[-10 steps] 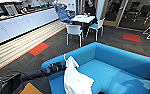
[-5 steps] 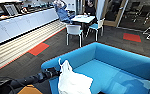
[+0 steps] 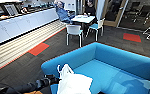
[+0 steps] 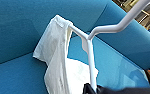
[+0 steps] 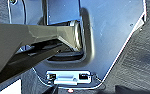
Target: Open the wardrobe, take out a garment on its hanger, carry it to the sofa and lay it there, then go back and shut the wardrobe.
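Note:
The bright blue sofa (image 3: 111, 60) stands right in front of me, its left arm nearest. My left gripper (image 3: 49, 81) reaches in from the lower left and is shut on the thin white hanger (image 4: 91, 52), gripping its neck. The white T-shirt garment (image 3: 73, 83) hangs from it over the sofa's left seat corner. In the left wrist view the garment (image 4: 56, 57) drapes off one hanger shoulder and bunches against the blue seat (image 4: 21, 72). The right wrist view holds dark robot parts and carpet.
Behind the sofa a small white table (image 3: 83, 18) has white chairs (image 3: 73, 31) and two seated people (image 3: 62, 12). A long white counter (image 3: 21, 23) runs along the left. Dark carpet with red patches (image 3: 38, 48) lies between.
The garment has sunk lower and a little to the left. The whole view has not shifted.

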